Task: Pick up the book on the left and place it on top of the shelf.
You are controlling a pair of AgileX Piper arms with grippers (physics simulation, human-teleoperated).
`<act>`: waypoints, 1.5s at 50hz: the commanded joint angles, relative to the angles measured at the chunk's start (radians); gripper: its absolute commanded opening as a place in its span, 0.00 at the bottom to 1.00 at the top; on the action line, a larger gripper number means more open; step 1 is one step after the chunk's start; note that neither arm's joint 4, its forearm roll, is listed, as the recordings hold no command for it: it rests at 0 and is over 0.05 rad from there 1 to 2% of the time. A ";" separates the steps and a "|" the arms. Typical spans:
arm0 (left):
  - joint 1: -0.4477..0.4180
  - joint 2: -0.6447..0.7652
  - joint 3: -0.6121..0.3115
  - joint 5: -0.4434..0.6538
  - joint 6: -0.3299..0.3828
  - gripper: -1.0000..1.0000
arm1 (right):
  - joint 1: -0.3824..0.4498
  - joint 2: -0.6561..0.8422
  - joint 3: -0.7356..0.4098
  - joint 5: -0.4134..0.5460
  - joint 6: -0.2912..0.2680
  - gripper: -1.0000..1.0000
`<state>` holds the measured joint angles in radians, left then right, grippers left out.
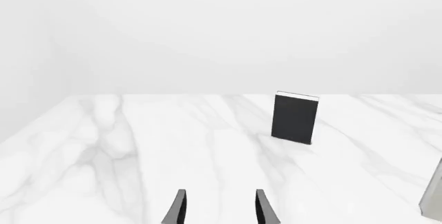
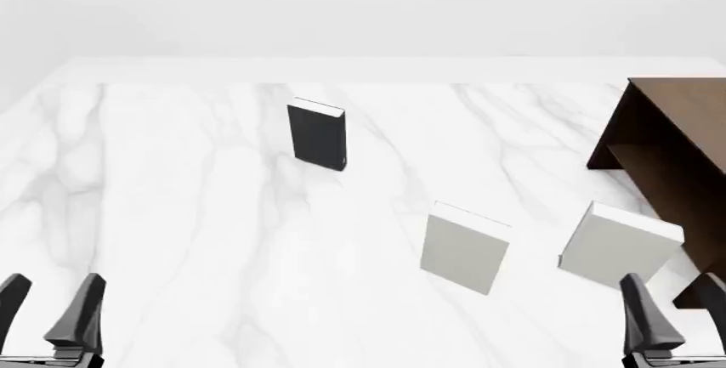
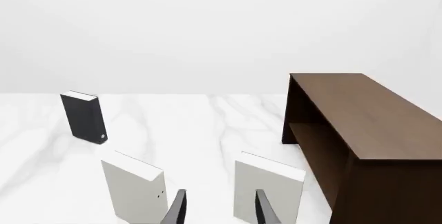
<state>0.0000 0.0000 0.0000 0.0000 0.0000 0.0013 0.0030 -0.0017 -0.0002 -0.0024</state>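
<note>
Left claw (image 2: 48, 308) agape, well short of book (image 2: 316, 133)

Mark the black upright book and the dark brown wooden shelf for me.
black upright book (image 2: 314, 134), front view, middle of its dark cover.
dark brown wooden shelf (image 3: 359, 107), right wrist view, on its flat top.

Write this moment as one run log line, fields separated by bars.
phase: before approach | black book: upright, untouched | shelf: top bare | left gripper: open | right gripper: open

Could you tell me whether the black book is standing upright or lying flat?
Upright: the black book stands on its bottom edge on the table, white pages facing up.
</note>
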 commanded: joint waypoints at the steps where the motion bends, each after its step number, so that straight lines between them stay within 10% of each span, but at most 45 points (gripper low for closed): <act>1: 0.000 0.000 0.000 0.000 0.000 1.00 | 0.001 0.007 -0.004 0.000 -0.003 1.00; 19: 0.000 0.000 0.000 0.000 0.000 1.00 | 0.028 -0.002 -0.111 0.070 0.040 1.00; 28: 0.000 0.000 0.000 0.000 0.000 1.00 | 0.165 0.035 -0.272 0.161 -0.039 1.00; 75: 0.000 0.000 0.000 0.000 0.000 1.00 | 0.408 0.664 -0.595 -0.044 -0.194 1.00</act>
<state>0.0000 0.0000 0.0000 0.0000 0.0000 0.3782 0.5398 -0.5584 0.0179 -0.1820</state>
